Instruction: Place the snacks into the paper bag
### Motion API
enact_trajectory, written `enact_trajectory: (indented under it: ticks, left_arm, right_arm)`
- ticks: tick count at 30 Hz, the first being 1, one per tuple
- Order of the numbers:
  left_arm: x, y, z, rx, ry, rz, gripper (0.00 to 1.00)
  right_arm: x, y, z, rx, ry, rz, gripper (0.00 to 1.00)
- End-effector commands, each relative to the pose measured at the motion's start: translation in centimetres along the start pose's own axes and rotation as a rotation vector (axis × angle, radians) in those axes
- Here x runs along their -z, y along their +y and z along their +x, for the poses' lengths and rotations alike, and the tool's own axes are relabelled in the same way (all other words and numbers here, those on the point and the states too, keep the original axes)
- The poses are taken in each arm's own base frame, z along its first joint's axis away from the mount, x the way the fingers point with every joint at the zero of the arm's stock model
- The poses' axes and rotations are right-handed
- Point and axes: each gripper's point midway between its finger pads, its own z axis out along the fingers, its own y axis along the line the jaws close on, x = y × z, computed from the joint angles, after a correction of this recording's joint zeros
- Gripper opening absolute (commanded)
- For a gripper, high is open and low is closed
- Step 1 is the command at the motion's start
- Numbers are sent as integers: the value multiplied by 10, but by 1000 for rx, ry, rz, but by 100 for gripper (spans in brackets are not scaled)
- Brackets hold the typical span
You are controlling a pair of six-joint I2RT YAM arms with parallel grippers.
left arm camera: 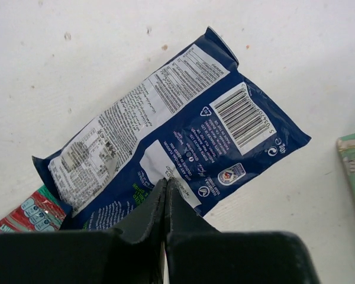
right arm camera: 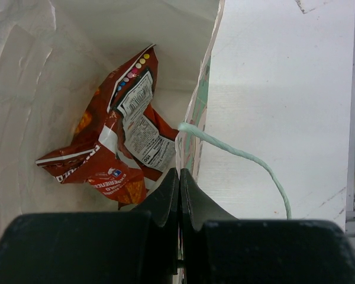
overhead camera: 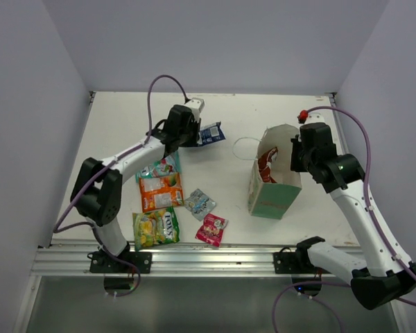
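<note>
You're pinching the blue packet [left arm camera: 183,130] in the fully closed left gripper [left arm camera: 165,190] near the table's [overhead camera: 125,118] far edge, with the right gripper [right arm camera: 178,183] clamping shut on the bag [overhead camera: 270,198] rim by the right edge; next you're needing a lift and carry over its mouth.

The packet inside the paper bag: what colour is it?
The packet is red-orange with white printed patches; the right wrist view shows it best.
</note>
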Motion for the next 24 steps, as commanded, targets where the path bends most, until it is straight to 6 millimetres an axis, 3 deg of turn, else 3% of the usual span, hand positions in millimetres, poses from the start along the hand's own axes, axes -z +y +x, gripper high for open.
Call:
enact_trajectory:
  ticks: [1,5,9,11,12,13,15,16,18,20,24]
  left_arm:
    - [36,-19,-44,19,-134,45,0]
    - [68,-41,-72,7,-213,104,0]
    - [119,-84,-114,-11,-305,242,0]
    - [143,-120,-122,-36,-328,362,0]
    - [165,-133,-139,-42,-380,415,0]
    - [181,-159,-140,-42,-381,516,0]
    - [209,-181,-159,-31,-437,618,0]
    - [223,-198,-159,-18,-430,696,0]
    - [243,-214,-173,-5,-474,766,0]
    - [258,-232,-173,21,-458,856,0]
    - [264,-258,-161,56,-435,985,0]
  right_arm:
    - [-1,4,-6,-16,-24,-13,0]
    - [-2,4,-6,-14,-22,-14,0]
    - [-2,4,-7,-13,-25,-12,0]
    - [-2,4,-7,-11,-22,-13,0]
    - [-2,4,-7,-11,-21,-11,0]
    - [-3,5,-6,-11,-20,-14,0]
    - [-3,6,-7,-12,-19,-18,0]
    - [-3,6,-7,-12,-20,-22,0]
    - [-3,7,-7,-14,-19,-23,0]
    - [-3,6,-6,-15,-18,-23,0]
    - [-1,5,-6,-14,-22,-19,0]
